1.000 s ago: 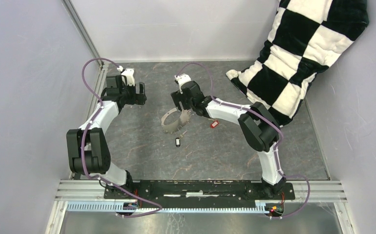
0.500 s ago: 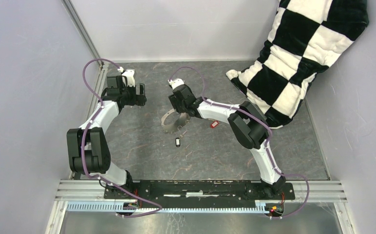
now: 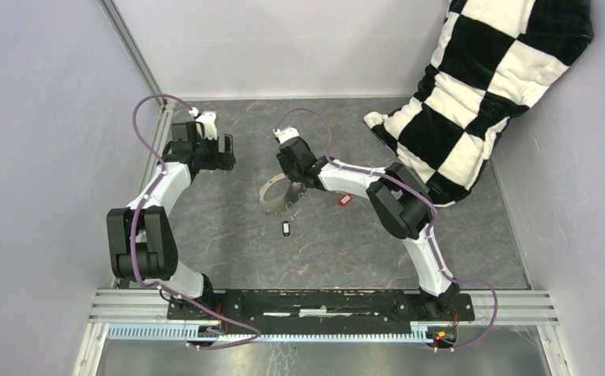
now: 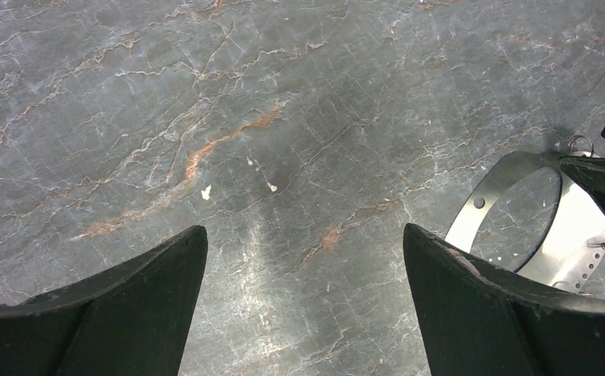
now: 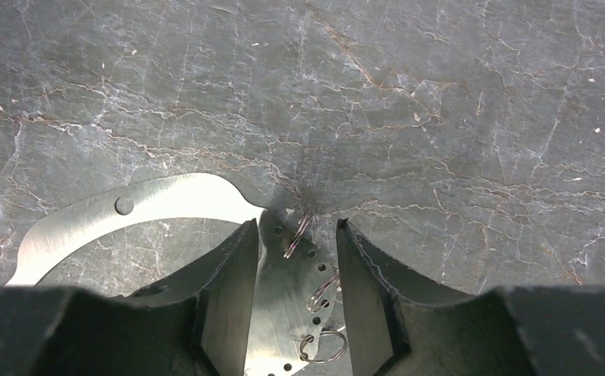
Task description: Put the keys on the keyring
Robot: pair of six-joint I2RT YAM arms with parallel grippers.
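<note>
- Small black key with pale spot lay nearest the bases; small red-headed key lay beyond, to its right; both were off the ring.
- Large thin grey metal oval keyring lay flat beneath the right gripper; jaws stood half-closed astride its perforated band, hoop running leftward; whether they gripped it, I could not tell.
- Farthest, the left gripper gaped wide, empty.

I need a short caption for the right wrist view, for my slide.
Jaws of the right gripper straddle the perforated strip of the keyring on the marbled table.
</note>
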